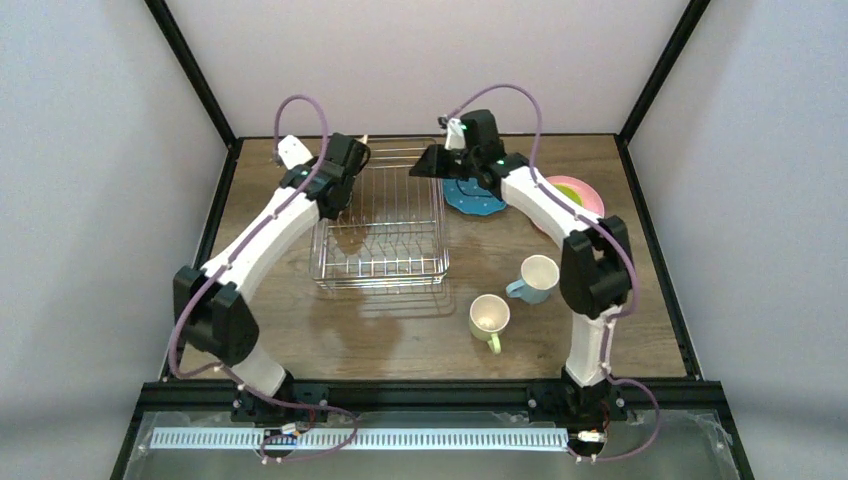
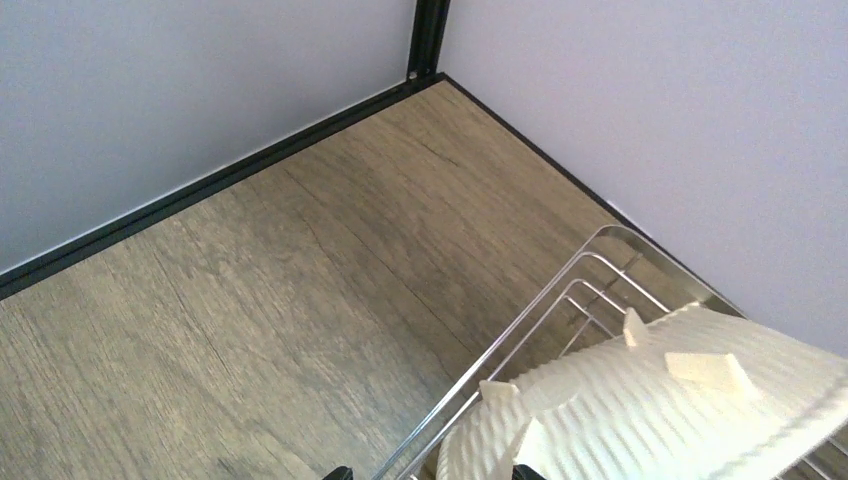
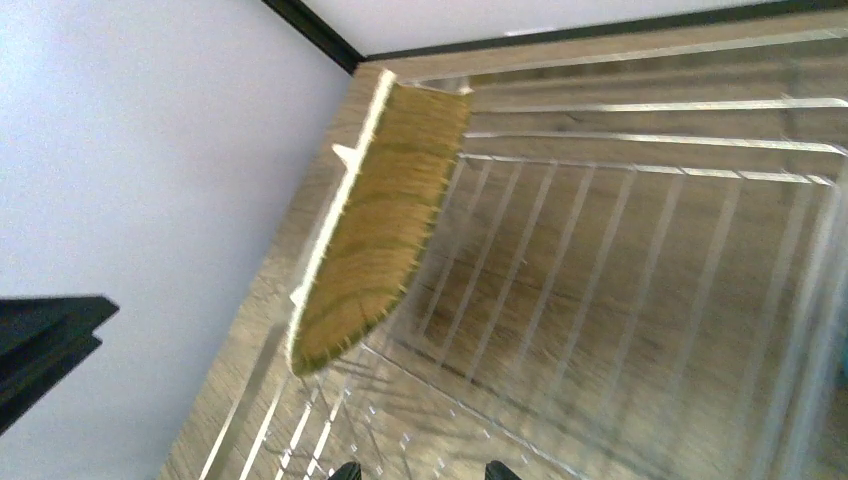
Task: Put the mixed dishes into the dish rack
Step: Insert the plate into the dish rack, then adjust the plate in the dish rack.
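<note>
The dish rack (image 1: pixel 380 272) stands mid-table. The tan woven-look plate (image 3: pixel 380 215) stands on edge at the rack's far left corner, its cream ribbed underside (image 2: pixel 650 410) facing my left wrist camera. My left gripper (image 1: pixel 352 160) (image 2: pixel 430 472) is open at that corner, with the plate's rim by its right finger. My right gripper (image 1: pixel 432 162) (image 3: pixel 424 470) is open and empty over the rack's far right side. The teal dotted plate (image 1: pixel 475 200) lies right of the rack. The bowl (image 1: pixel 566 190) sits on the pink plate (image 1: pixel 592 203). The light-blue mug (image 1: pixel 535 278) and yellow-green mug (image 1: pixel 490 318) stand front right.
The rack's wires (image 2: pixel 560 300) (image 3: pixel 620 200) run close under both grippers. The enclosure's back wall and black corner posts (image 2: pixel 428 35) are just behind the rack. My right arm's forearm (image 1: pixel 545 210) passes over the teal and pink plates.
</note>
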`<action>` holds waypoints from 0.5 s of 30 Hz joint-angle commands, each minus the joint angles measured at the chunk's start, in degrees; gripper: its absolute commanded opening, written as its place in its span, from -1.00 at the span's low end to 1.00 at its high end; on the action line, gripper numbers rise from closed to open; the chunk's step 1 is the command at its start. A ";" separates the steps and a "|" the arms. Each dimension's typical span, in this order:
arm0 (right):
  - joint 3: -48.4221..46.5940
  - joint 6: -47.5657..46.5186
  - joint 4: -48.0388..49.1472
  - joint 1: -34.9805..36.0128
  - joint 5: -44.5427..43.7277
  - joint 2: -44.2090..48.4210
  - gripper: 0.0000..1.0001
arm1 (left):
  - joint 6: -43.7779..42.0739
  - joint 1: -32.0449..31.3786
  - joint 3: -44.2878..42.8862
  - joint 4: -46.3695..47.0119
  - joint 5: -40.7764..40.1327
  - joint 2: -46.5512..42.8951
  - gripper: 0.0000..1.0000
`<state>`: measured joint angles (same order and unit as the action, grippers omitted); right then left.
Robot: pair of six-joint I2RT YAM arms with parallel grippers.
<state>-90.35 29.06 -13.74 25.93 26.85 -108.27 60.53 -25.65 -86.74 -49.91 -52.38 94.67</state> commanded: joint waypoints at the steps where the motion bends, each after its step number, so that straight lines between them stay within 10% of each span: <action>1: -10.86 1.11 -2.99 2.00 1.37 -8.60 0.40 | -4.81 0.16 3.17 3.29 3.06 -5.33 0.84; 15: -42.88 6.57 -8.50 4.35 4.34 -32.83 0.34 | -7.89 0.15 9.36 5.17 9.41 -14.35 0.85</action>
<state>-127.74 33.32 -20.16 29.36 29.36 -136.86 54.28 -25.65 -78.96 -46.13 -45.50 81.91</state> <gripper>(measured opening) 0.676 0.920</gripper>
